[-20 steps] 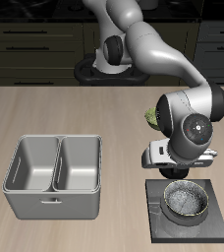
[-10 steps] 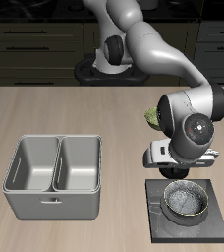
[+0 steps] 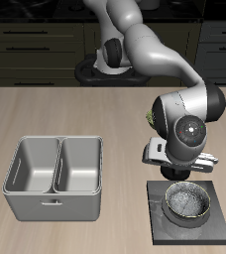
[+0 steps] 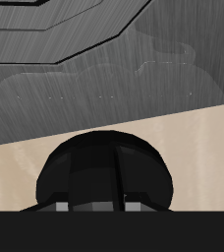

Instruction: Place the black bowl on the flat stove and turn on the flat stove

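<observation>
The black bowl (image 3: 188, 203) sits upright on the flat stove (image 3: 220, 230), near the table's front edge. My gripper (image 3: 176, 174) hangs low over the stove's back edge, just behind the bowl and apart from it. The arm's body hides the fingers in the exterior view. In the wrist view the stove's black knob (image 4: 106, 172) is very close below me, at the edge of the grey stove slab (image 4: 104, 84). The frames do not show how far apart the fingers stand. I hold nothing that I can see.
A grey double-compartment metal basin (image 3: 54, 174) stands beside the stove on the wooden table (image 3: 46, 109). A yellow-green bowl (image 3: 152, 117) shows partly behind my arm, farther back.
My arm has shifted slightly sideways toward the basin and a little lower over the stove's back edge. The bowl has not moved.
</observation>
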